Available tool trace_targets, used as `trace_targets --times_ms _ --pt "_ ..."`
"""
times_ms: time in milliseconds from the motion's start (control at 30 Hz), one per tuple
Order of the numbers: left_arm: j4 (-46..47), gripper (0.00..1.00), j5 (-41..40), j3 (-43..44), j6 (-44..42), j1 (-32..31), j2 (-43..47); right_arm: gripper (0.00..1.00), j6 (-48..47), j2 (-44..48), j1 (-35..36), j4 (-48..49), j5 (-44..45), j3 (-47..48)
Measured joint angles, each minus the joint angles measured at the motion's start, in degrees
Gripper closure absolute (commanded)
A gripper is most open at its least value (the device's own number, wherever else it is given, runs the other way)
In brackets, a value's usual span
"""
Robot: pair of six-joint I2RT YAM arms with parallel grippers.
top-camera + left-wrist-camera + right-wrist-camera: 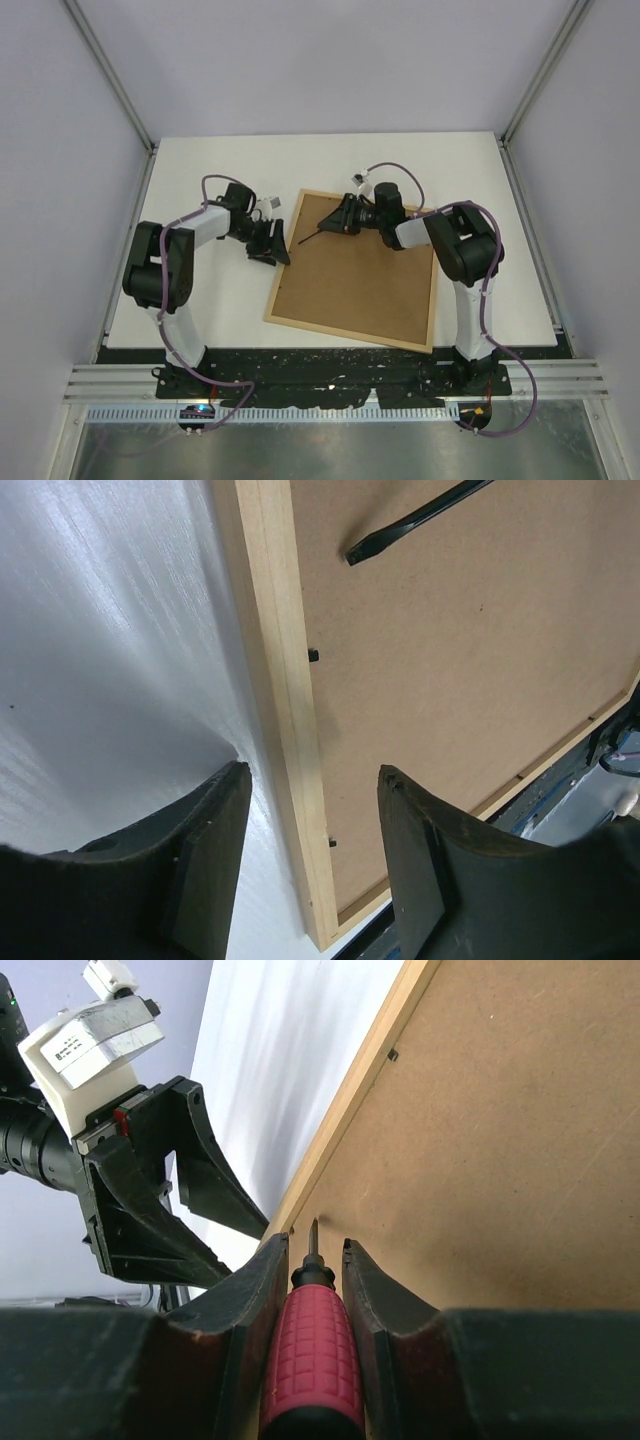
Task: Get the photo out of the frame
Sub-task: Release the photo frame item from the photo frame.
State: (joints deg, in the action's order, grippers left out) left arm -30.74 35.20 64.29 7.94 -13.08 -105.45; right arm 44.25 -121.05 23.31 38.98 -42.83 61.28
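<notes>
The frame [352,336] lies face down on the white table, its brown fibreboard back [360,275] up, pale wood strips around it. The photo is hidden. My right gripper [340,219] is shut on a red-handled screwdriver [312,1355], whose dark shaft [312,237] points at the frame's left strip [340,1115]; its tip [362,554] rests on the board. My left gripper [268,247] is open and empty, straddling the frame's left strip [290,730], one finger [205,855] over the table, the other [420,865] over the board.
Small black retaining tabs [313,655] sit along the inside of the left strip, another lower down [331,842] and one in the right wrist view [393,1056]. The table [220,300] is walled on three sides. The arms' base rail [330,365] runs along the near edge.
</notes>
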Motion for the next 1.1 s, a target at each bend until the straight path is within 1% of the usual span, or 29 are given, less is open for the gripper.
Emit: trace_targets --times_ms 200,400,767,900,1100 --pt "1.01 0.57 2.01 -1.14 2.29 0.02 -0.59 0.92 1.16 -0.48 0.44 1.7 -1.25 -0.57" --pt "1.97 0.66 1.42 -2.16 4.11 -0.09 -0.59 0.92 3.58 -0.61 1.33 3.48 -2.95 -1.33" --pt "2.25 0.65 0.31 -2.47 6.78 -1.55 -0.72 0.92 4.0 -0.44 2.36 3.96 -2.23 -3.89" --pt "2.08 0.61 -0.81 -2.14 7.34 -2.32 -0.72 0.92 4.28 0.0 2.29 4.55 -2.01 -4.76" --pt "1.07 0.6 -3.1 -1.14 8.17 -3.85 -0.72 0.92 5.35 0.7 1.11 5.01 -2.12 -5.79"
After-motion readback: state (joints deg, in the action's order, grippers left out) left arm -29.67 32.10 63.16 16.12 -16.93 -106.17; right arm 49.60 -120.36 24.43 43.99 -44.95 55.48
